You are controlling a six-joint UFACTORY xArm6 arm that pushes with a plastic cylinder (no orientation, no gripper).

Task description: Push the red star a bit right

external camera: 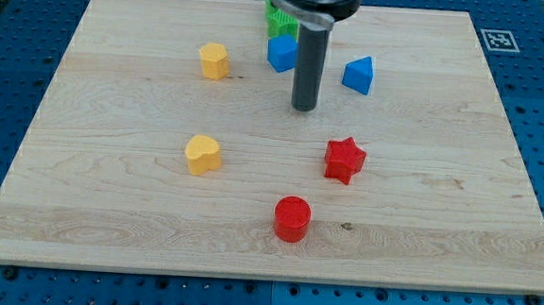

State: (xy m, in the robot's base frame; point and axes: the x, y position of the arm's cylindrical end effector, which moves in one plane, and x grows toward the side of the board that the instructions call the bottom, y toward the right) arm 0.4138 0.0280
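Board [107,218]: pale wood on blue pegboard [11,89]. My tip [304,108], bare rod holding nothing, up-left of red star [344,160], apart.

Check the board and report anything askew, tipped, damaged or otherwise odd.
Nothing stands out. All the blocks sit flat on the wooden board. The only crowding is at the view's top, where the green block is partly hidden behind the rod, close to the blue cube. My tip stands clear of the red star, up and to its left.
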